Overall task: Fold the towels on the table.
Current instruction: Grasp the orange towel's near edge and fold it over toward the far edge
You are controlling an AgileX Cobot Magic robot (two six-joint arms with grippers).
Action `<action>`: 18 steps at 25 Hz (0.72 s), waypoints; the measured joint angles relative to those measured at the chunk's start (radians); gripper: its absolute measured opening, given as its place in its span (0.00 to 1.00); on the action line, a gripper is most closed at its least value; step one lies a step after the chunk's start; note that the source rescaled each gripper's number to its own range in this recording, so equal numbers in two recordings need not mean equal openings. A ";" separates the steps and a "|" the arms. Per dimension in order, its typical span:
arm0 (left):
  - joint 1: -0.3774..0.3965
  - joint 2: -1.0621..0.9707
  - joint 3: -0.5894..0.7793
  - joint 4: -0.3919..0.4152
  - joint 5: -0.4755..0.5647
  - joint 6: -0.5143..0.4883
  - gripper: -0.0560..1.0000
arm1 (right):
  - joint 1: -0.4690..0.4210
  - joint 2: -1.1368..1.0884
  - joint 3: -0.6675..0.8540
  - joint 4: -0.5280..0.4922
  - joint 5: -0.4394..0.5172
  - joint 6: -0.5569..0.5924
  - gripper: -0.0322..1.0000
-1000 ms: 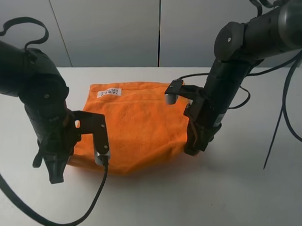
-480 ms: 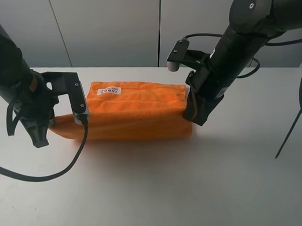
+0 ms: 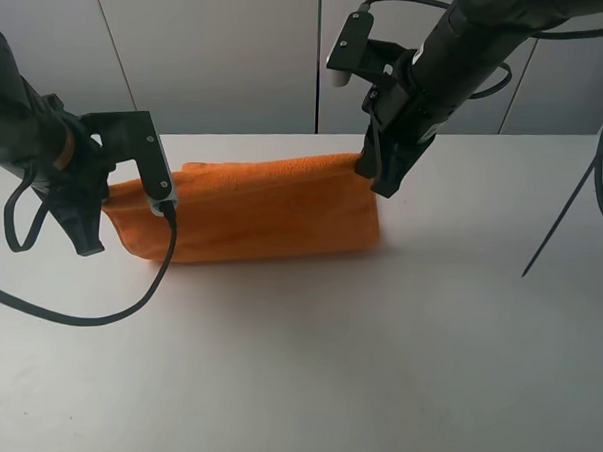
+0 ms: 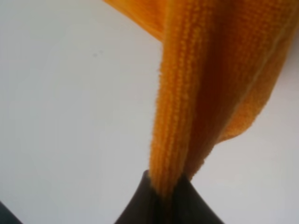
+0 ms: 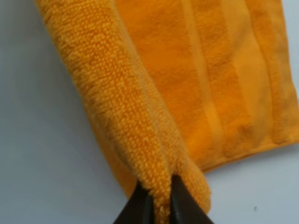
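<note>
The orange towel [image 3: 262,209] lies doubled over on the white table [image 3: 375,369], with its lifted layer stretched between both grippers. My left gripper [image 3: 96,227] is shut on the towel's left end. In the left wrist view the dark fingertips [image 4: 140,205] pinch two hanging layers of the towel [image 4: 187,93]. My right gripper [image 3: 382,177] is shut on the right end, near the far edge. The right wrist view shows its fingertips [image 5: 184,207] clamped on a thick fold of the towel [image 5: 154,116]. No label shows.
Grey wall panels [image 3: 219,52] rise just behind the table's far edge. A black cable [image 3: 77,316] loops from the left arm over the table, and another cable [image 3: 568,198] hangs at the right. Bare white tabletop stretches in front of the towel.
Both grippers have lifted the towel's near edge and carried it away toward the far edge, doubling the cloth over. The white label is now covered.
</note>
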 joint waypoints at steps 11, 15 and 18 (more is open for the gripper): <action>0.069 0.000 0.000 0.275 -0.135 -0.252 0.05 | 0.000 0.052 -0.005 -0.087 -0.152 0.004 0.03; 0.120 0.007 0.000 0.327 -0.212 -0.291 0.05 | 0.000 0.065 -0.009 -0.094 -0.183 0.006 0.03; 0.131 0.035 0.000 0.415 -0.232 -0.370 0.05 | 0.002 0.085 -0.011 -0.119 -0.202 0.019 0.03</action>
